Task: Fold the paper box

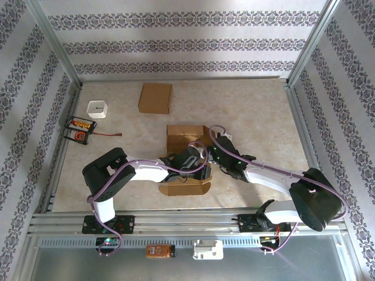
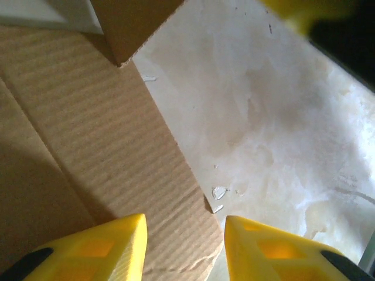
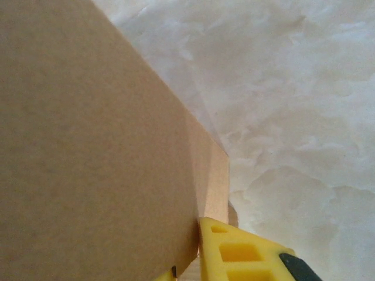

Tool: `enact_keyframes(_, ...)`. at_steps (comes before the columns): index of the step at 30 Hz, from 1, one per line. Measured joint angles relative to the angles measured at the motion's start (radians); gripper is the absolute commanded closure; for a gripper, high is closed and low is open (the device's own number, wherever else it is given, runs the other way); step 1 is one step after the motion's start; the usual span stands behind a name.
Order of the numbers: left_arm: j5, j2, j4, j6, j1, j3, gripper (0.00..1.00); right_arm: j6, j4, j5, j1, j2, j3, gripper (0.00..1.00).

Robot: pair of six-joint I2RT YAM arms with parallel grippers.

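The paper box (image 1: 181, 137) sits near the middle of the table (image 1: 258, 111), between my two arms and just ahead of them. It is part-formed: its walls stand up at the far side and one flap (image 1: 184, 188) lies flat on the table at the near side. My right gripper (image 1: 210, 153) is at the right side of the box. In the right wrist view, a standing brown wall (image 3: 88, 146) of the box passes between the fingers of the right gripper (image 3: 186, 253). One yellow finger (image 3: 240, 252) presses on the wall's outer face. The other finger is mostly hidden behind the wall, so the jaws stand narrow and are closed on this wall. My left gripper (image 1: 198, 167) is over the near part of the box. In the left wrist view, the left gripper (image 2: 184, 249) has its jaws wide apart and holds nothing. A flat corrugated panel (image 2: 88, 134) lies below them, and its edge runs between the two fingers. Farther back on the table lies a second, closed cardboard box (image 1: 155, 98). Left of it stands a small white container (image 1: 97, 109). An orange-and-black device (image 1: 79, 129) lies near the left rail.
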Motion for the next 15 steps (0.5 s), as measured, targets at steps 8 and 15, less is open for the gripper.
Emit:
enact_keyframes(8,-0.070,-0.177,-0.010,-0.004,0.002,-0.099,0.50,-0.003,-0.014,0.003,0.001,0.006,0.001,0.84)
enact_keyframes(15,-0.163,-0.393,-0.071,-0.017,0.002,-0.154,0.48,-0.007,-0.034,0.008,0.006,0.010,0.009,0.84)
